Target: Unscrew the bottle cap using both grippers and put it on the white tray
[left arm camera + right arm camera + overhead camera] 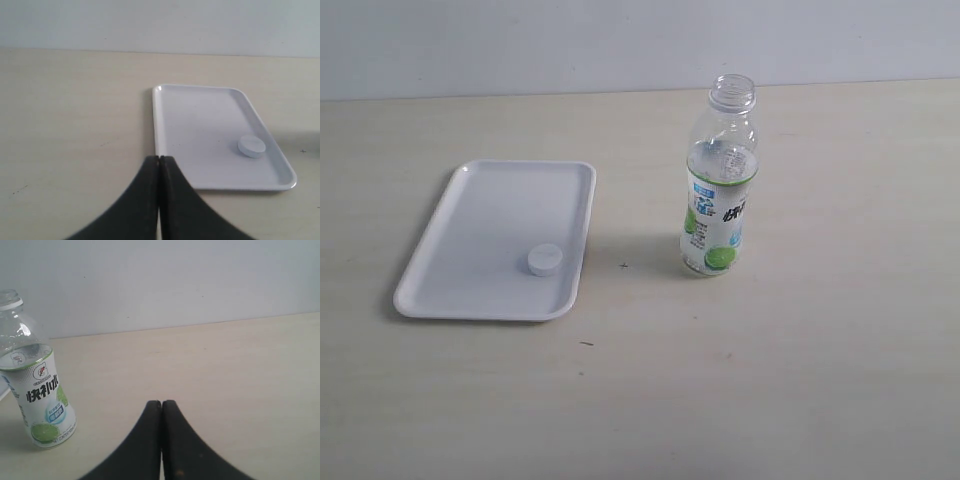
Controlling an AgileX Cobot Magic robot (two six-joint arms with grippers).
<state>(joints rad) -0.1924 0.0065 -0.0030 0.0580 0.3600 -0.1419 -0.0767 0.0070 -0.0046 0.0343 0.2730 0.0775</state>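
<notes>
Left gripper (159, 167): black two-fingered claw, fingers pressed together tip to tip with nothing between them. It is out of the exterior view and well apart from the cap.
Table (770, 380): pale wood-grain surface, with a plain wall at the far edge.
White tray (470, 240): flat rectangular white plastic tray with rounded corners and a low rim, on the left of the scene. Its long axis runs near to far, with the far end leaning slightly right.
Bottle cap (545, 259): small round white plastic screw cap, lying inside the tray near its near-right corner and just short of the rim. It sits flat with a round face up; I cannot tell which face that is.
Bottle (718, 200): clear plastic drink bottle with a white, blue and green lime label, right of the tray and well apart from it. It stands upright with its long axis vertical, its bare threaded neck open to the top and its label facing near.
Right gripper (161, 410): black claw, fingers closed on each other and empty. It is out of the exterior view and well apart from the bottle.
Progress: the cap is off the bottle and set down in the tray, so both steps look done.
Left to do: nothing of the task itself, as I judge it; at most, parking the arms.
</notes>
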